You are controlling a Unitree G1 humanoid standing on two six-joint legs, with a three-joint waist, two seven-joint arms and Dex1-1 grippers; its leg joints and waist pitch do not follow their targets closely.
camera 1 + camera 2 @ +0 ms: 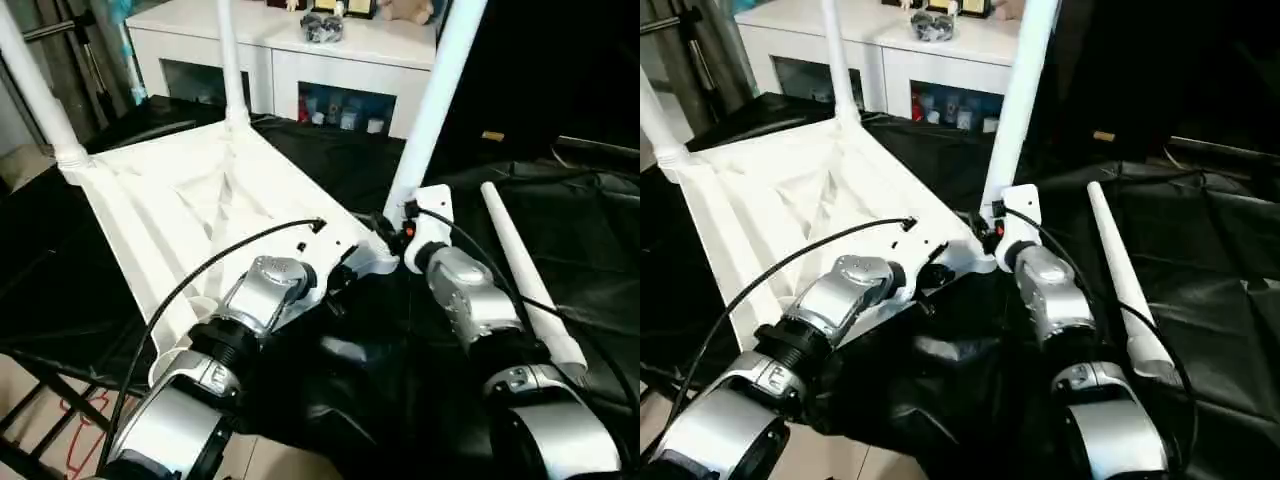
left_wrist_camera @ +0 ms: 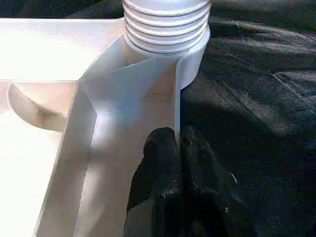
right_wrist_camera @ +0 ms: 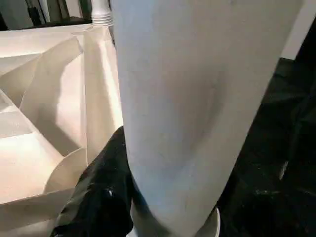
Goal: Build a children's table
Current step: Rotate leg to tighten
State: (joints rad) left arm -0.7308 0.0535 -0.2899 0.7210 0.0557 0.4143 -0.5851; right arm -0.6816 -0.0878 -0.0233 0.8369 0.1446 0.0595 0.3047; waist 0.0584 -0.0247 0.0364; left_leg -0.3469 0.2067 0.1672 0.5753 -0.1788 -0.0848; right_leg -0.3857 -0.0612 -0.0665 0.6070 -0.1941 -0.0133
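The white table top (image 1: 190, 200) lies upside down on black cloth, ribbed side up. Three white legs stand in its corner sockets: one at the far left (image 1: 40, 95), one at the back (image 1: 229, 60), and one at the near right corner (image 1: 437, 100). My right gripper (image 1: 398, 228) is shut around the base of that near right leg (image 3: 197, 98), with one black finger (image 3: 98, 197) showing beside it. My left gripper (image 2: 177, 140) is shut on the top's thin rim wall (image 2: 176, 98), just short of the leg's threaded end (image 2: 165, 24). A fourth leg (image 1: 525, 280) lies loose on the cloth to the right.
A white glass-door cabinet (image 1: 300, 60) with small items on top stands behind the work. Black cloth (image 1: 580, 220) covers the surface, rumpled at the right. A black cable (image 1: 200, 270) arcs over my left forearm. The surface's near left edge drops to the floor (image 1: 40, 420).
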